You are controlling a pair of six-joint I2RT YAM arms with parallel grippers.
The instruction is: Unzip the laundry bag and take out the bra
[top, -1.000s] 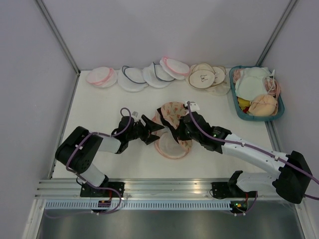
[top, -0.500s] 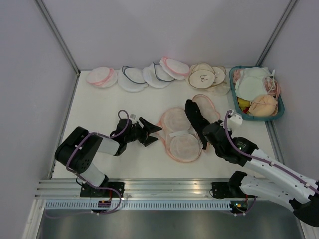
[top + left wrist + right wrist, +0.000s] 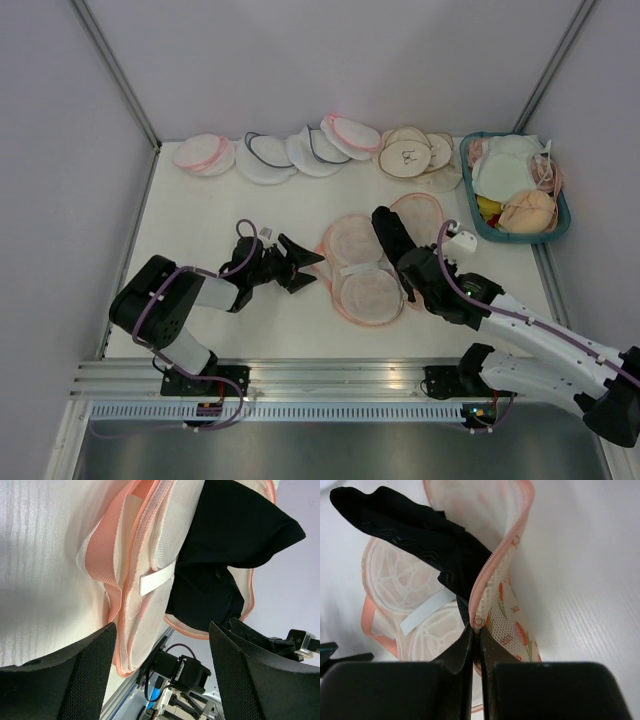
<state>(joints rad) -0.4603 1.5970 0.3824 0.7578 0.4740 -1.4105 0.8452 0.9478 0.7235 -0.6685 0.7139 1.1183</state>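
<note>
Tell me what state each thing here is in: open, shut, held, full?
laundry bag: unzipped, spread open, one edge lifted.
bra: lying against the open lining, not yet removed.
left end effector: open, empty, beside the bag.
right end effector: shut on the laundry bag's zip edge.
basket: full of garments.

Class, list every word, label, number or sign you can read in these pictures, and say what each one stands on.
No text can be read in any view.
On the beige pouch at the back there is a dark mark, too small to read.
On the laundry bag, the white tab shows no print.
</note>
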